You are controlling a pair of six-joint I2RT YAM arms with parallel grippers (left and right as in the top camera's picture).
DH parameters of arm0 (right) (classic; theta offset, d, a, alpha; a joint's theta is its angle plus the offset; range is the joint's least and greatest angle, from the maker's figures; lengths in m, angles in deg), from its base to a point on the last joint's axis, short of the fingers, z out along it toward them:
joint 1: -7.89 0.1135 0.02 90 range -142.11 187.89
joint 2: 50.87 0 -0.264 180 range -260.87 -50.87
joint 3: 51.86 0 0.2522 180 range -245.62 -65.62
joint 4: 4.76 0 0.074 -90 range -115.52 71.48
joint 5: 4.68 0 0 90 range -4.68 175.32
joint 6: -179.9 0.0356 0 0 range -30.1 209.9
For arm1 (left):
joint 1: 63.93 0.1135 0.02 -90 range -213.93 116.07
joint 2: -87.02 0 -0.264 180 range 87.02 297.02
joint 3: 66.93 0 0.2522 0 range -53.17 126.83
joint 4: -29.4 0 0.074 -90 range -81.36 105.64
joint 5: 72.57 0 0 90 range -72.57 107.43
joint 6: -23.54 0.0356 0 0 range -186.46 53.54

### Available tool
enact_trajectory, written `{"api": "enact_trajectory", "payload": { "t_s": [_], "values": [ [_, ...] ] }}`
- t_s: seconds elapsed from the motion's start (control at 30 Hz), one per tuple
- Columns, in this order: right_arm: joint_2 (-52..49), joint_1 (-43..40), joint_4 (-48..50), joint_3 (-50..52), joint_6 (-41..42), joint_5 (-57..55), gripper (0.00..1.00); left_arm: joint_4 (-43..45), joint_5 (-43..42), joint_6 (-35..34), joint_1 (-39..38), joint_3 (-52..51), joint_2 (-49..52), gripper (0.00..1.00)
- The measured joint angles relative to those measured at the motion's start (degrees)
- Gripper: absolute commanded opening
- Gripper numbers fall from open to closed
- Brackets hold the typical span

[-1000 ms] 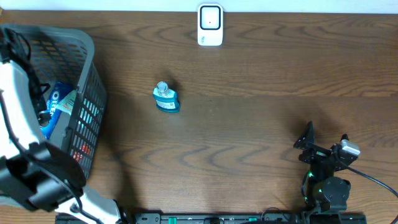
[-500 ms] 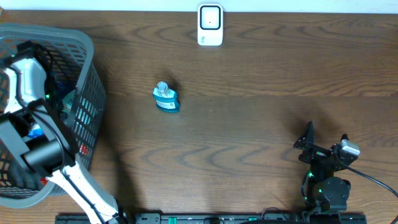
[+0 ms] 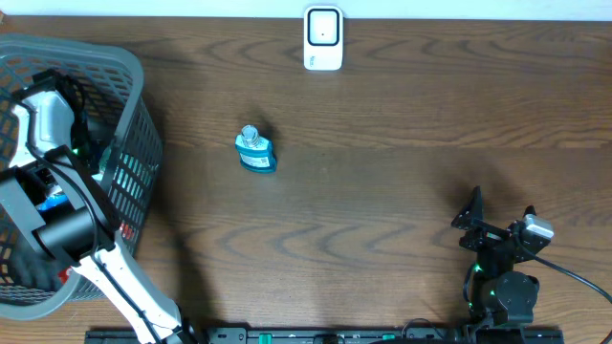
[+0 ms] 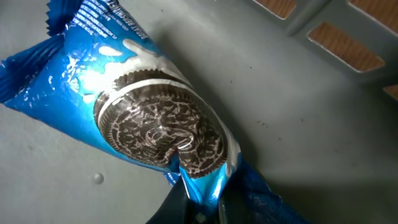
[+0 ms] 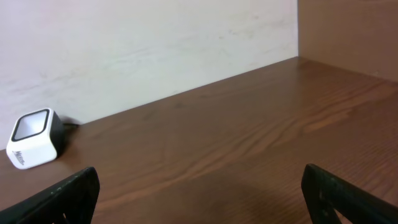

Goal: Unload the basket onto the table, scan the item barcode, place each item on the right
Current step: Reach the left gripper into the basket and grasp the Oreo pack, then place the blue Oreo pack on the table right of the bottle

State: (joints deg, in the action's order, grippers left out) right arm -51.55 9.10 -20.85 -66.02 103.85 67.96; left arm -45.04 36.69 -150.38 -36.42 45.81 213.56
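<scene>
The blue foil cookie packet lies inside the grey plastic mesh basket, at the left of the overhead frame. One end is pinched between the jaws of the left gripper. Only thin foil is held, so slippage, or snagging on the basket wall, is possible during lifting. The right gripper is spread and empty.
</scene>
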Motion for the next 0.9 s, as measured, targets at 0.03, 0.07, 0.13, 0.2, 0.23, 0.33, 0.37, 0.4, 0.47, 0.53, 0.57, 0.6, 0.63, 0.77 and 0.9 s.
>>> {"api": "enact_trajectory", "payload": {
  "t_s": [0.03,0.07,0.13,0.2,0.23,0.33,0.37,0.4,0.47,0.53,0.57,0.6,0.63,0.77,0.9],
  "values": [
    [0.0,0.0,0.0,0.0,0.0,0.0,0.99,-0.6,0.2,0.7,0.1,0.0,-0.2,0.06],
    [0.0,0.0,0.0,0.0,0.0,0.0,0.99,-1.6,0.2,1.5,0.3,0.0,-0.4,0.07],
    [0.0,0.0,0.0,0.0,0.0,0.0,0.99,-3.6,0.2,2.9,0.9,0.0,-1.0,0.07],
    [0.0,0.0,0.0,0.0,0.0,0.0,0.99,-5.1,0.2,4.5,1.8,0.0,-2.6,0.07],
    [0.0,0.0,0.0,0.0,0.0,0.0,0.99,-5.6,0.2,5.3,2.2,0.0,-3.9,0.07],
    [0.0,0.0,0.0,0.0,0.0,0.0,0.99,-5.9,0.4,8.5,4.1,0.0,-12.2,0.07],
    [0.0,0.0,0.0,0.0,0.0,0.0,0.99,-5.8,0.5,9.4,4.8,0.1,-16.7,0.07],
    [0.0,0.0,0.0,0.0,0.0,0.0,0.99,-5.8,0.6,10.2,5.4,0.2,-20.7,0.07],
    [0.0,0.0,0.0,0.0,0.0,0.0,0.99,-5.7,0.8,11.6,6.4,0.5,-29.1,0.07],
    [0.0,0.0,0.0,0.0,0.0,0.0,0.99,-5.4,0.4,13.6,6.9,1.4,-38.1,0.07],
    [0.0,0.0,0.0,0.0,0.0,0.0,0.99,-5.3,-0.1,14.5,6.8,1.8,-41.3,0.07],
    [0.0,0.0,0.0,0.0,0.0,0.0,0.99,-5.1,-1.3,15.6,6.4,2.1,-45.1,0.07],
    [0.0,0.0,0.0,0.0,0.0,0.0,0.99,-4.8,-3.1,17.0,5.6,2.1,-48.3,0.07],
    [0.0,0.0,0.0,0.0,0.0,0.0,0.99,-2.6,-11.6,22.2,-2.4,2.2,-57.2,0.07],
    [0.0,0.0,0.0,0.0,0.0,0.0,0.99,-0.3,-17.5,26.3,-20.1,2.2,-59.4,0.07]
  ]
}}
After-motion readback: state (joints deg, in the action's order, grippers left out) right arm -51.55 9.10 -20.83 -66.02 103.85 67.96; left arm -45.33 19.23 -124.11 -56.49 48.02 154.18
